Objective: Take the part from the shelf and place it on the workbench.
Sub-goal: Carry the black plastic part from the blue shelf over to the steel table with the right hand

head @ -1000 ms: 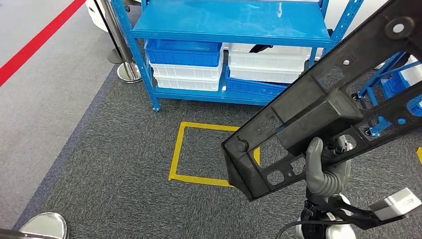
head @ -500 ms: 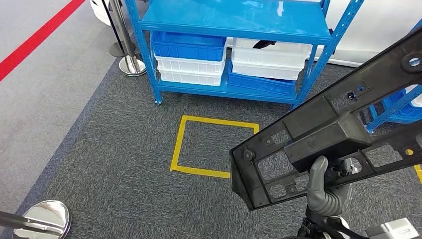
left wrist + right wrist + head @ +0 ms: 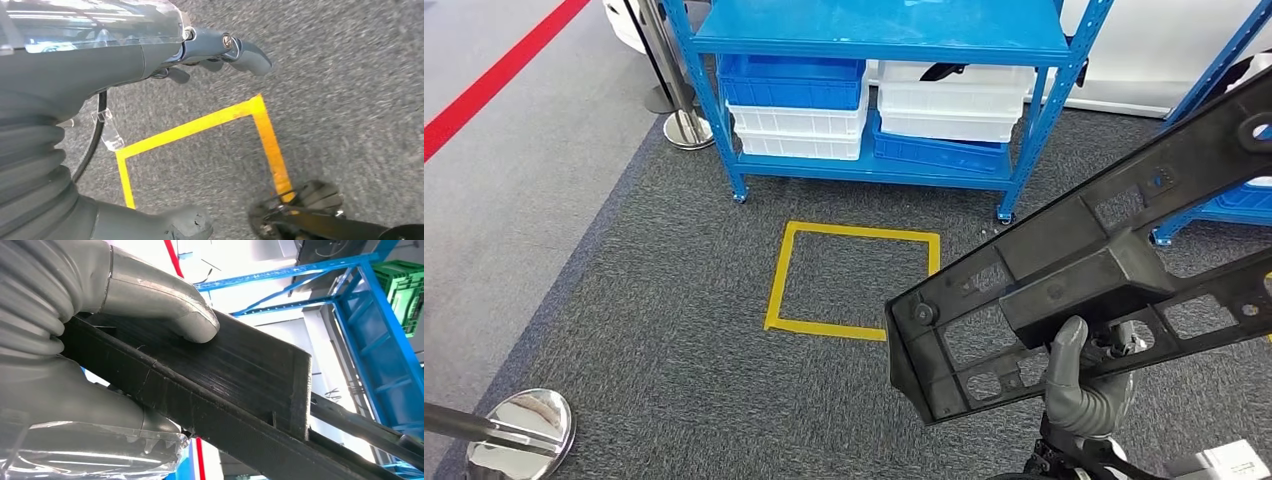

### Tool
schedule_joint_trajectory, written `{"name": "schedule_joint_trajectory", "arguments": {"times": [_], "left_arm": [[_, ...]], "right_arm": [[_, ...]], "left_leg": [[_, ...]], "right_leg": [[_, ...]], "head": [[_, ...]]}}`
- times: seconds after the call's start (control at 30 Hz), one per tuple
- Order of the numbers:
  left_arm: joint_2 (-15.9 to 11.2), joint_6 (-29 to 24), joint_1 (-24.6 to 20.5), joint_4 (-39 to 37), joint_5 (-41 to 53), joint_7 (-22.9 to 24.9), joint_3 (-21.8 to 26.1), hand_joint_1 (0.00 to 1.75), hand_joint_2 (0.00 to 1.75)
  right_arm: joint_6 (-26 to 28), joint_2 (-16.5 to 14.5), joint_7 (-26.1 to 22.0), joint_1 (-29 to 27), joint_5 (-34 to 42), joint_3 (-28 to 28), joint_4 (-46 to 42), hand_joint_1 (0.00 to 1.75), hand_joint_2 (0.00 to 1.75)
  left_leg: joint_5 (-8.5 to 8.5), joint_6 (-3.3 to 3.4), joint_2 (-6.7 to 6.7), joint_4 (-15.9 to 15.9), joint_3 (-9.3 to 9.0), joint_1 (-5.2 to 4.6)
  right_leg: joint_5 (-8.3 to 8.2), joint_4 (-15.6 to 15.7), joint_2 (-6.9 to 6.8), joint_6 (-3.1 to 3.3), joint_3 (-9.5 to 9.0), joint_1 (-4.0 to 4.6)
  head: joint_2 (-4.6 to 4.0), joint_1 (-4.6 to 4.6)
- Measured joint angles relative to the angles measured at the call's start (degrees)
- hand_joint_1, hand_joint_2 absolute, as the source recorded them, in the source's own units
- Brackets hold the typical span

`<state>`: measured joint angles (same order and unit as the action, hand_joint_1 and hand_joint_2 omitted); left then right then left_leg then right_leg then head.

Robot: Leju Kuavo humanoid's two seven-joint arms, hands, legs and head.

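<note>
Black plastic part [image 3: 1084, 290], long and full of holes, is up in the air over the grey carpet floor [image 3: 654, 330]. It slants across the head view, with its low end near the yellow tape square [image 3: 774, 290] on the floor and its high end running off past the blue rack at the side. The right robot hand [image 3: 1079, 385] holds it from below, near the middle of the part. Its grey thumb [image 3: 1064, 345] presses on the thick block in the middle of the part. In the right wrist view the thumb [image 3: 165, 305] lies flat on the black ribbed face of the part [image 3: 235, 390], and the rest of the hand wraps under it.

The left robot hand [image 3: 220, 50] hangs above the carpet with nothing in it. Its fingers [image 3: 250, 50] are stretched out and apart, over a corner of the yellow square [image 3: 260, 107].

Behind the square stands a blue shelf [image 3: 874, 30]. On its bottom board sit blue bins [image 3: 794, 80] and white bins [image 3: 944, 110], stacked side by side. A red line [image 3: 494, 85] runs across the lighter floor, and a shiny round post base [image 3: 524, 430] stands at the near corner of the carpet.
</note>
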<state>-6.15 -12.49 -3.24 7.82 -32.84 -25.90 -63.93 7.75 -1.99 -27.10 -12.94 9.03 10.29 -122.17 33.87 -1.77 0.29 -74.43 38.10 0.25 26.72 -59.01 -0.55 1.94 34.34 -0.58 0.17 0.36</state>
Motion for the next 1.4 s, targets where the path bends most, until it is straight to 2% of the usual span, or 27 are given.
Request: {"name": "schedule_joint_trajectory", "arguments": {"times": [0.03,0.1,0.17,0.27,0.3,0.33,0.4,0.43,0.47,0.5,0.53,0.57,0.6,0.67,0.7,0.77,0.83,0.93,0.97,1.0,1.03,1.1,1.17,1.2,1.3,1.33,1.4], "left_arm": [[-0.1,0.1,0.0,0.0,0.0,0.0,0.0,0.00,1.75],[-0.5,0.4,-0.3,0.0,-0.1,0.0,0.0,0.00,1.75],[-1.0,0.8,-0.6,0.0,-0.3,0.0,0.0,0.00,1.75],[-1.4,0.9,-0.9,0.0,-0.5,0.1,0.0,0.00,1.75],[-1.5,0.9,-0.9,0.0,-0.5,0.1,-0.1,0.00,1.75],[-1.5,0.8,-1.0,0.0,-0.4,0.1,-0.1,0.00,1.75],[-1.4,0.7,-1.0,0.0,-0.2,0.0,-0.2,0.00,1.75],[-1.4,0.6,-1.0,0.0,-0.2,-0.1,-0.2,0.00,1.75],[-1.3,0.5,-1.0,0.0,-0.1,-0.1,-0.3,0.00,1.75],[-1.2,0.4,-1.0,0.0,0.0,-0.1,-0.3,0.00,1.75],[-1.1,0.3,-1.0,0.0,0.0,-0.1,-0.3,0.00,1.75],[-1.0,0.1,-1.0,0.0,0.0,-0.1,-0.4,0.00,1.75],[-0.8,0.0,-1.0,0.0,0.0,0.0,-0.4,0.00,1.75],[-0.6,-0.1,-0.9,0.0,0.1,0.1,-0.5,0.00,1.75],[-0.6,-0.1,-0.9,0.0,0.2,0.2,-0.7,0.00,1.75],[-0.5,-0.1,-0.8,-0.1,0.5,0.5,-1.1,0.00,1.75],[-0.5,-0.1,-0.6,-0.1,0.6,0.7,-1.6,0.00,1.75],[-0.4,-0.1,-0.5,-0.1,0.6,0.8,-1.8,0.00,1.75],[-0.4,-0.1,-0.4,-0.1,0.6,0.8,-1.8,0.00,1.75],[-0.4,-0.2,-0.4,-0.1,0.4,0.8,-1.8,0.00,1.75],[-0.4,-0.2,-0.4,-0.1,0.3,0.9,-1.9,0.00,1.75],[-0.5,-0.2,-0.4,-0.1,0.1,1.0,-1.9,0.00,1.75],[-0.6,-0.2,-0.5,-0.2,0.2,1.0,-1.9,0.00,1.75],[-0.7,-0.3,-0.5,-0.2,0.3,1.0,-1.9,0.00,1.75],[-0.7,-0.3,-0.5,-0.2,0.4,1.1,-2.1,0.00,1.75],[-0.7,-0.3,-0.5,-0.2,0.4,1.1,-2.2,0.00,1.75],[-0.7,-0.3,-0.5,-0.2,0.4,1.1,-2.4,0.00,1.75]], "right_arm": [[0.0,0.0,0.0,0.0,0.0,0.0,0.0,1.75,1.75],[-0.1,0.0,0.0,0.1,0.0,0.0,0.1,1.75,1.75],[-0.2,0.0,0.0,0.3,0.0,0.0,0.1,1.75,1.75],[-0.2,-0.1,0.0,0.6,-0.3,0.0,0.3,1.75,1.75],[-0.1,-0.2,0.0,0.6,-0.3,0.0,0.3,1.75,1.75],[-0.1,-0.2,0.0,0.6,-0.4,0.0,0.3,1.75,1.75],[0.0,-0.2,-0.1,0.5,-0.4,0.0,0.4,1.75,1.75],[0.1,-0.2,-0.1,0.4,-0.4,0.0,0.4,1.75,1.75],[0.1,-0.2,0.0,0.4,-0.5,0.0,0.4,1.75,1.75],[0.2,-0.2,0.0,0.3,-0.6,0.0,0.5,1.75,1.75],[0.2,-0.2,0.1,0.3,-0.8,0.0,0.5,1.75,1.75],[0.3,-0.2,0.2,0.3,-1.0,0.0,0.5,1.75,1.75],[0.4,-0.3,0.4,0.3,-1.4,0.0,0.5,1.75,1.75],[0.7,-0.4,0.7,0.3,-2.2,0.0,0.5,1.75,1.75],[0.9,-0.4,0.9,0.2,-2.6,0.0,0.5,1.75,1.75],[1.2,-0.6,1.3,0.2,-3.0,0.0,0.5,1.75,1.75],[1.3,-0.8,1.5,0.1,-3.1,0.0,0.6,1.75,1.75],[1.3,-1.1,1.6,0.1,-3.2,0.0,0.7,1.75,1.75],[1.4,-1.1,1.7,0.1,-3.4,0.0,0.8,1.75,1.75],[1.7,-1.1,1.7,0.0,-3.7,0.0,0.9,1.75,1.75],[2.0,-1.1,1.7,-0.1,-4.2,0.0,1.0,1.75,1.75],[3.1,-1.2,1.4,-0.2,-5.6,0.0,1.0,1.75,1.75],[4.4,-1.4,0.8,-0.2,-6.9,-0.2,1.0,1.75,1.75],[4.9,-1.5,0.6,-0.2,-7.4,-0.3,1.0,1.75,1.75],[5.9,-1.8,0.3,-0.4,-7.9,-0.6,1.0,1.75,1.75],[6.3,-1.9,0.3,-0.4,-8.0,-0.8,1.0,1.75,1.75],[7.3,-2.1,0.5,-0.6,-8.2,-1.4,1.2,1.75,1.75]], "left_leg": [[-1.59,0.16,-0.02,2.7,-2.21,-0.01],[-3.65,0.76,-0.15,11.5,-8.14,-0.14],[-3.60,1.28,-0.30,16.9,-11.21,-0.46],[-4.68,2.17,-0.19,18.0,-10.69,-0.55],[-5.30,2.65,-0.06,18.2,-10.31,-0.41],[-6.00,3.10,0.09,18.4,-9.83,-0.25],[-7.16,3.63,0.27,18.4,-8.37,-0.20],[-7.72,3.66,0.31,18.2,-7.51,-0.21],[-8.25,3.61,0.34,18.0,-6.59,-0.22],[-8.71,3.52,0.36,17.7,-5.68,-0.21],[-9.10,3.39,0.36,17.4,-4.81,-0.19],[-9.42,3.21,0.35,17.0,-4.00,-0.17],[-9.69,2.98,0.33,16.6,-3.28,-0.22],[-10.32,2.35,0.28,15.9,-2.29,-0.35],[-10.72,2.01,0.28,15.8,-2.03,-0.40],[-11.32,1.30,0.24,15.7,-1.58,-0.32],[-9.03,0.60,0.14,13.8,-0.56,-0.14],[-1.60,-0.26,0.08,4.1,2.02,0.12],[-0.75,-0.41,0.08,1.1,2.42,0.16],[-1.15,-0.47,0.08,-0.2,2.13,0.18],[-2.55,-0.42,0.08,0.4,0.88,0.19],[-5.21,0.06,0.04,7.3,-4.33,0.18],[-5.23,0.78,0.00,15.0,-9.34,-0.03],[-4.63,1.12,-0.01,17.1,-10.44,-0.17],[-4.90,2.30,0.11,18.6,-10.44,-0.05],[-5.33,2.79,0.20,18.9,-10.28,0.11],[-6.05,3.45,0.36,19.0,-9.71,0.20]], "right_leg": [[-0.39,-0.2,0.02,-0.08,0.62,0.03],[-1.18,-0.4,0.04,-0.41,1.57,0.11],[-2.04,-0.4,-0.01,-1.01,2.01,0.08],[-2.87,-0.2,0.01,-2.10,2.39,-0.05],[-1.87,-0.8,0.11,-2.42,2.74,-0.06],[0.17,-2.5,0.21,-2.71,3.33,-0.07],[5.80,-8.7,0.31,-3.15,5.06,-0.21],[7.71,-12.2,0.31,-3.37,5.79,-0.25],[8.24,-14.7,0.31,-3.54,5.96,-0.28],[7.50,-15.5,0.30,-3.66,5.38,-0.31],[5.98,-14.7,0.30,-3.70,4.01,-0.35],[4.41,-11.8,0.29,-3.64,1.47,-0.39],[3.83,-7.8,0.29,-3.48,-1.49,-0.35],[4.50,-0.6,0.33,-2.87,-6.20,-0.08],[5.11,1.0,0.36,-2.49,-6.95,0.10],[4.66,1.7,0.29,-1.54,-6.53,0.11],[3.60,1.9,0.12,-0.49,-5.64,-0.08],[2.21,1.9,0.00,0.22,-3.91,0.00],[1.82,1.8,-0.01,0.20,-3.34,0.05],[1.48,1.7,-0.02,0.15,-2.78,0.09],[1.13,1.6,-0.04,0.07,-2.26,0.12],[0.58,1.4,-0.04,-0.19,-1.54,0.18],[0.09,1.2,-0.06,-0.69,-1.18,0.31],[-0.15,1.2,-0.10,-1.00,-1.05,0.35],[-0.35,0.8,-0.13,-2.04,-0.53,0.46],[0.67,-0.4,-0.01,-2.32,0.08,0.45],[4.69,-6.3,0.27,-2.79,2.69,0.25]], "head": [[0.00,-0.01],[0.00,0.02],[-0.01,0.04],[-0.01,-0.13],[0.00,-0.10],[0.00,0.01],[0.00,0.19],[-0.01,0.21],[-0.01,0.22],[-0.01,0.22],[-0.01,0.22],[-0.01,0.22],[0.00,0.22],[0.00,0.18],[0.00,0.16],[-0.01,0.21],[-0.01,0.11],[0.00,-0.11],[0.00,-0.10],[0.00,-0.10],[0.00,-0.10],[-0.01,-0.10],[-0.01,-0.07],[-0.02,-0.10],[-0.01,-0.13],[0.00,0.01],[0.00,0.24]]}}
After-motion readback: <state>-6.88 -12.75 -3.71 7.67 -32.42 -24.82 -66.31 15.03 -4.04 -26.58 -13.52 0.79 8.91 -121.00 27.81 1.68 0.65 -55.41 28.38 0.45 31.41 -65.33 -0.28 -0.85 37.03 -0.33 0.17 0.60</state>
